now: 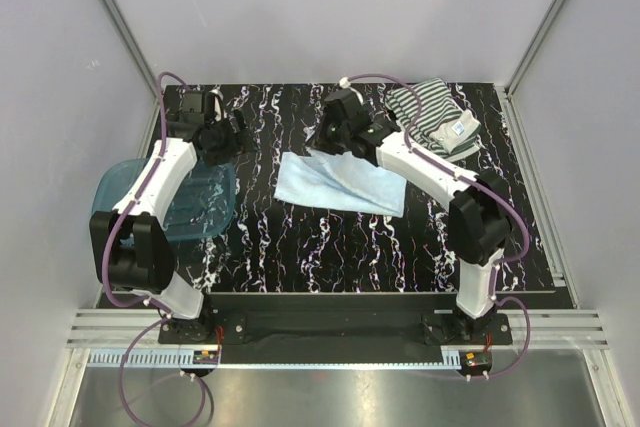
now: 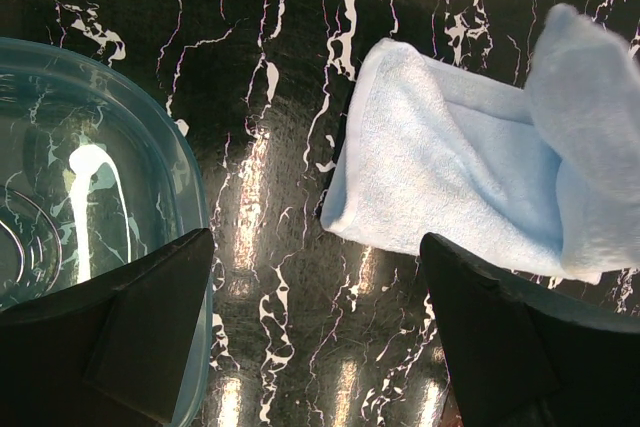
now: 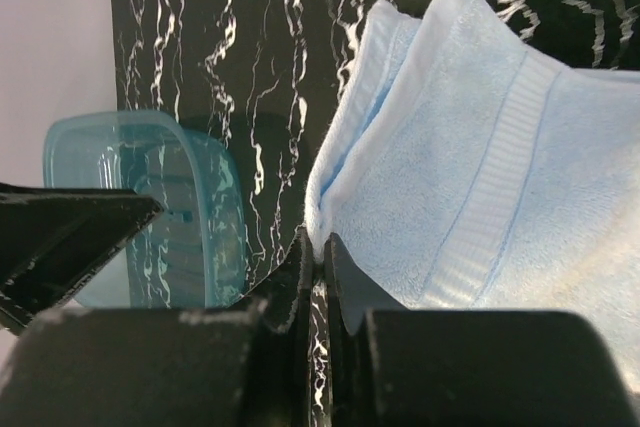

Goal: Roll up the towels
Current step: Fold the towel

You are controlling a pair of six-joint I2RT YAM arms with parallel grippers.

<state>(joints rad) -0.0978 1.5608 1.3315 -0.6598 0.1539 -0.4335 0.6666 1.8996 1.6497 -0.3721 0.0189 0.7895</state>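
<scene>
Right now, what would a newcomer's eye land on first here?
The light blue towel at mid-table stands out first: one edge is pinched in the shut right end effector and lifted off the black marbled tabletop. Next come the striped towel, bunched at the far right corner, and the translucent blue tub at the left edge, near the open left end effector.

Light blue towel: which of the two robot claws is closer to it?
Right. The right gripper pinches an edge of the light blue towel; the left gripper hangs open beside it, by the blue tub, not touching.
</scene>
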